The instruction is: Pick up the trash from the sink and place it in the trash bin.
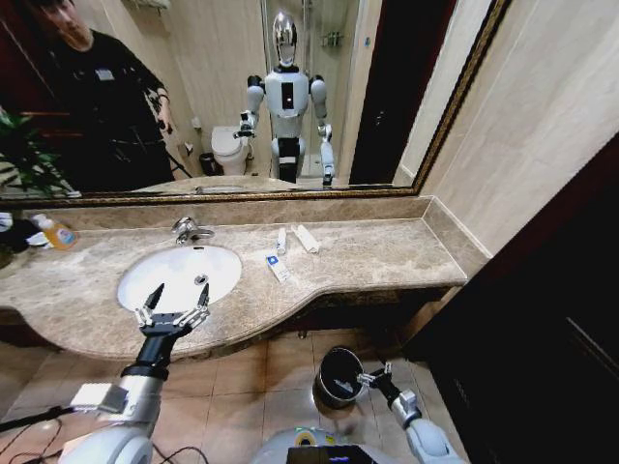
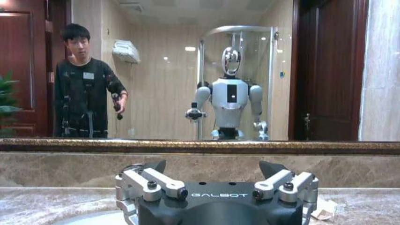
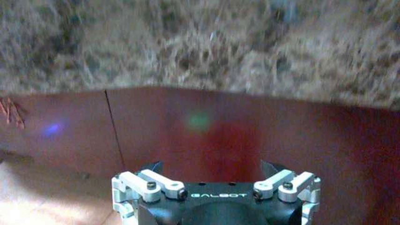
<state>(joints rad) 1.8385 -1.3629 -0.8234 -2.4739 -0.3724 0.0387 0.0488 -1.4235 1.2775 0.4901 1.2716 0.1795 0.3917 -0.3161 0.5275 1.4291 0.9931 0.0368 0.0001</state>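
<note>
The white oval sink (image 1: 160, 280) is set in the beige marble countertop, its chrome faucet (image 1: 189, 230) behind it. My left gripper (image 1: 180, 296) hovers open over the basin's front rim, holding nothing; the left wrist view shows it (image 2: 212, 165) facing the mirror. The trash lies on the counter to the right of the basin: two white tubes (image 1: 281, 241) (image 1: 307, 238) and a blue-marked flat packet (image 1: 278, 267). The round black trash bin (image 1: 334, 372) stands on the floor under the counter edge. My right gripper (image 1: 371, 379) is low beside the bin's rim, open (image 3: 211, 165) and holding nothing.
An orange-labelled bottle (image 1: 58, 234) stands at the counter's far left, near a plant (image 1: 24, 155). A large mirror (image 1: 242, 97) backs the counter. A dark cabinet (image 1: 561, 319) closes off the right side. The tiled floor (image 1: 242, 387) lies below the counter.
</note>
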